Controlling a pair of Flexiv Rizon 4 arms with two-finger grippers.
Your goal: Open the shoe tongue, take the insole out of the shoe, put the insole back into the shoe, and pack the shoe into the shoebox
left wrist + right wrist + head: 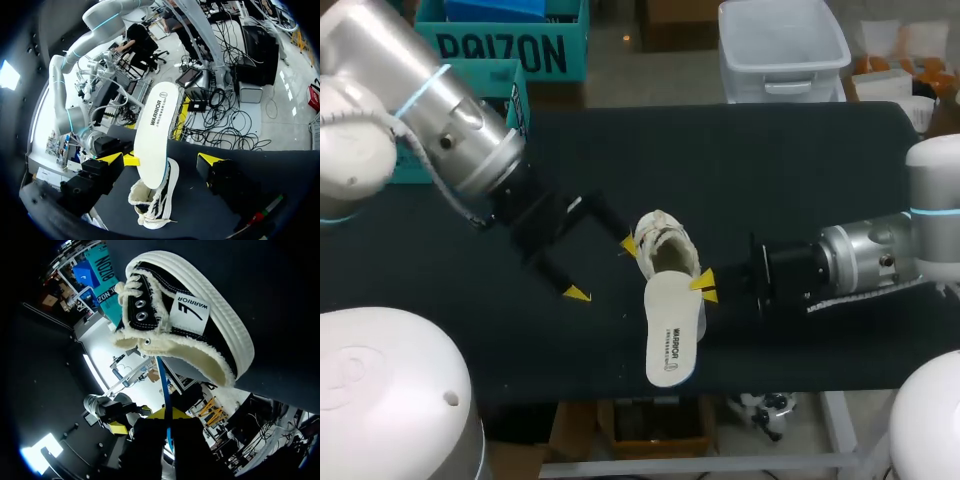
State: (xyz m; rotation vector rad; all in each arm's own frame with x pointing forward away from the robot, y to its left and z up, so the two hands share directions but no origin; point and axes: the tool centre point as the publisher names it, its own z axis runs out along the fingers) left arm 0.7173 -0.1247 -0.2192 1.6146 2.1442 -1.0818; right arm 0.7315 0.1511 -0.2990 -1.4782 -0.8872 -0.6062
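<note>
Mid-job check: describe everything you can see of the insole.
The insole is white, thin and flat, with dark print on its face and a blue edge in the right wrist view. One end sits in the opening of the shoe; the rest juts out, apparently tilted upward. The right end effector pinches its side near the shoe.

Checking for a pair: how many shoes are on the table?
1: the black-and-cream canvas shoe centred on the black table, white insole sticking out of it. No second shoe shows.
</note>
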